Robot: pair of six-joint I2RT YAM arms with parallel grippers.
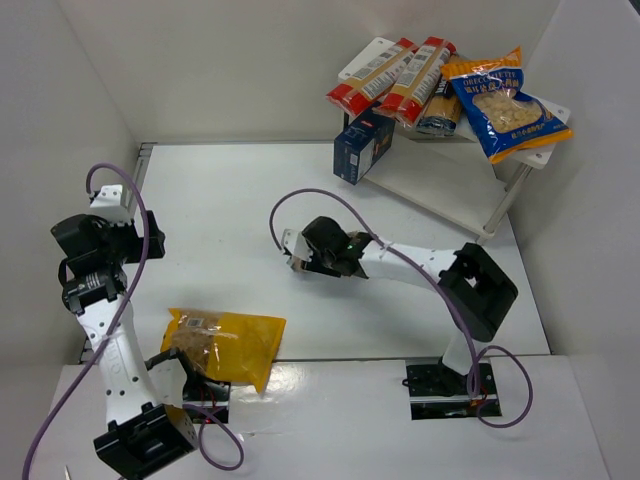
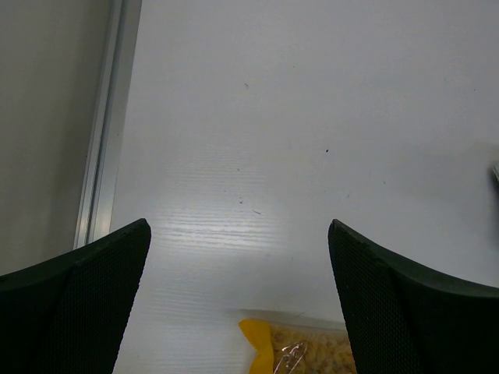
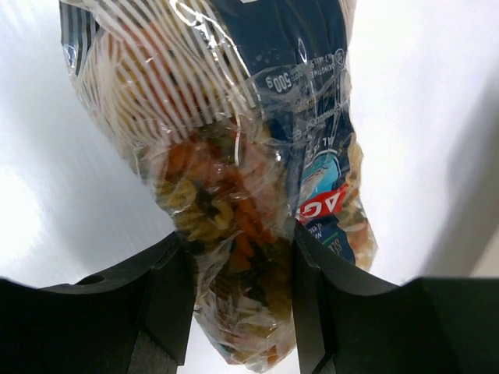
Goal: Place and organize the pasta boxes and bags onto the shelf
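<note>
Top view: shelf [image 1: 440, 185] at 1 o'clock. Its top board is crowded with two spaghetti boxes [image 1: 372, 75] and an overhanging blue-orange bag [image 1: 508, 105]. The navy box [image 1: 362, 145] sits tilted at its 9 o'clock edge, and the lower board looks bare. On the table [image 1: 230, 200] at 7 o'clock: yellow bag [image 1: 225, 345].

Left wrist: left gripper [image 2: 238, 234] wide, empty.

Right wrist: right gripper [image 3: 238, 257] pinching the spiral pasta bag [image 3: 234, 148]. The soft film could slip, and squeezing the bag onto the top board may knock that pile off.

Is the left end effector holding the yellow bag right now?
No, the left end effector is open above the table, and the yellow bag lies ungripped on it.
</note>
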